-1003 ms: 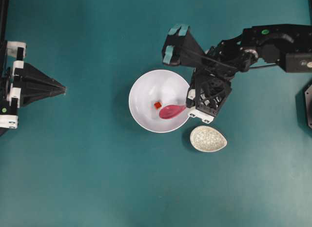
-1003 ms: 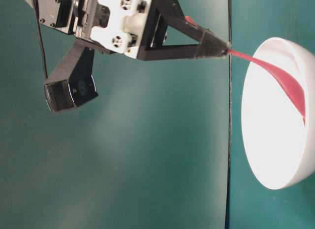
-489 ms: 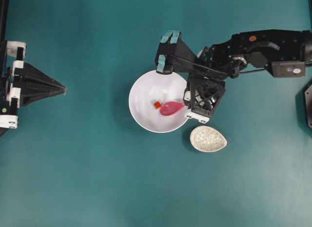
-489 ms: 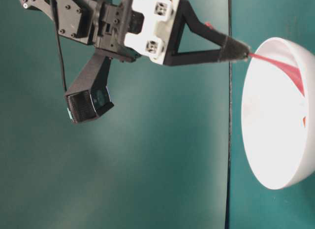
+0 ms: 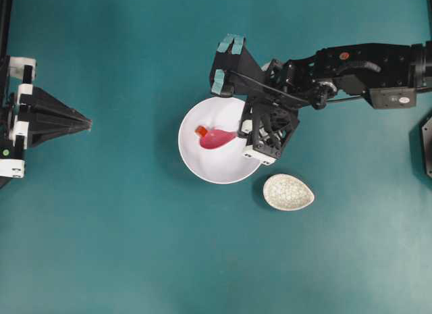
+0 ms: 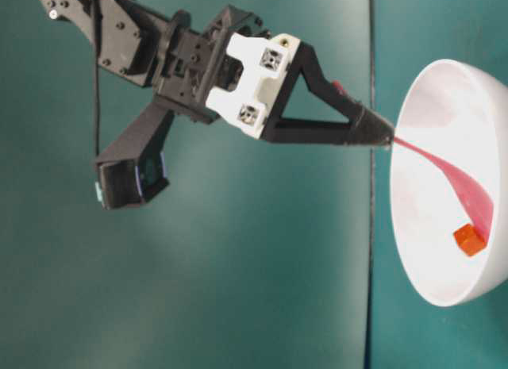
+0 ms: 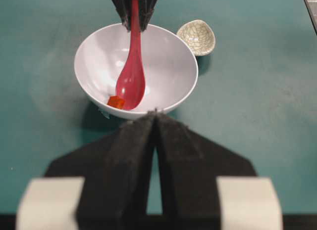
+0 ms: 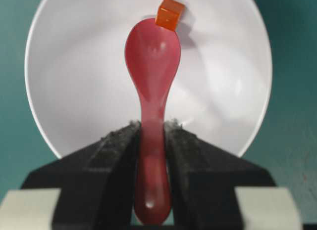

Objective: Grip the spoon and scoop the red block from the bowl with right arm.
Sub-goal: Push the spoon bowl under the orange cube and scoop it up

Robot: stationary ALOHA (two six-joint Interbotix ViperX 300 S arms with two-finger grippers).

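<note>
The right hand reaches over the near-right rim of the bowl, its fingers clamped on the handle of the spoon. In the table-level view this hand slants down toward the bowl, and the spoon runs on from its tip into the bowl's hollow. The red block sits at the spoon's far tip, touching it, against the bowl's inner wall on the side away from the hand.

The right wrist view shows the grip plainly: both fingers press the handle from either side, the scoop faces up, and the block lies just off the tip rather than inside the scoop. From overhead, block and scoop nearly merge. The left wrist view sees the same spoon from the opposite side of the bowl, block at the near edge of the scoop.

The left hand hovers well to the left of the bowl, its fingers drawn together to a thin slit.

A speckled grey dish stands just beside the bowl, below the right hand in the overhead view. Everything rests on a plain teal table.
</note>
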